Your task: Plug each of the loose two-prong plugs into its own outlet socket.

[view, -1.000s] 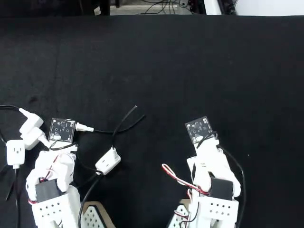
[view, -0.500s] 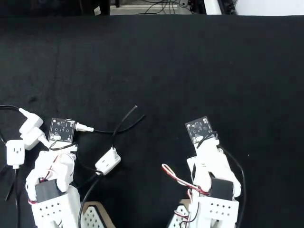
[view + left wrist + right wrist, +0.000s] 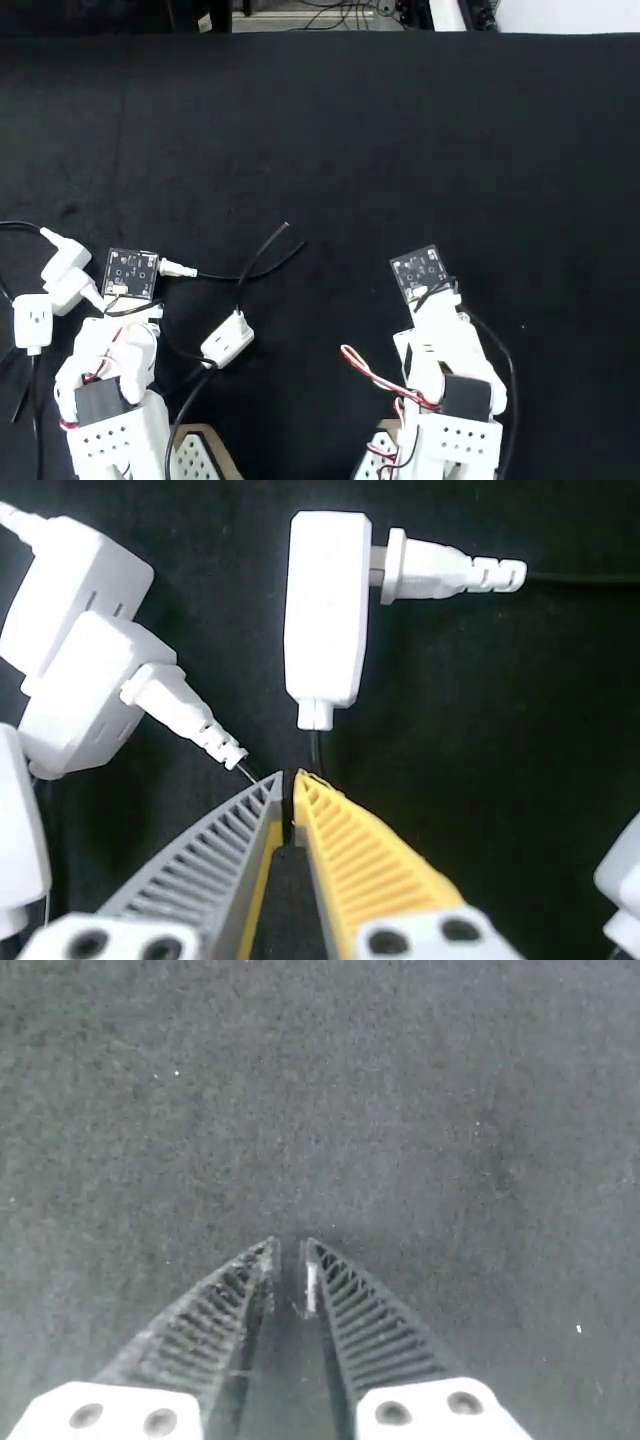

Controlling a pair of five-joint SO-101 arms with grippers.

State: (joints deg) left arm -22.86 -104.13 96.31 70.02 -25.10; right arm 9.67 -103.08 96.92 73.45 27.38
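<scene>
Black cloth worktop (image 3: pixel 380 140) spans the high view. Both white arms sit at its near edge, the left arm (image 3: pixel 105 390) and the right arm (image 3: pixel 450 380) well apart.

Left claw (image 3: pixel 290 778): fingers closed together, tips just above the cloth. A thin black cable (image 3: pixel 316 748) runs from the block ahead down to the tips. It is not pinched.

Right claw (image 3: pixel 290 1250): fingers drawn in to a narrow slit, holding nothing, over bare cloth.

White rectangular socket block (image 3: pixel 325 610) lies just ahead of the left claw, long axis pointing away from it. A white two-prong plug (image 3: pixel 440 570) meets its side. The metal prongs still show between plug and block, so depth of seating is unclear. In the high view this plug (image 3: pixel 178 268) pokes out beside the left arm's wrist board, its black lead (image 3: pixel 265 250) trailing off toward the centre.

Two white adapter blocks, upper block (image 3: pixel 70 570) and lower block (image 3: pixel 85 705), touch each other beside the left claw. A second white plug (image 3: pixel 180 715) is joined to the lower block.

White slotted outlet (image 3: pixel 30 322) lies at the far left edge, face up, near those blocks.

White oblong socket (image 3: pixel 228 340) lies tilted between the arms, nearer the left, on its own black cord.

Red-and-white wire loop (image 3: pixel 365 370) hangs off the right arm.
</scene>
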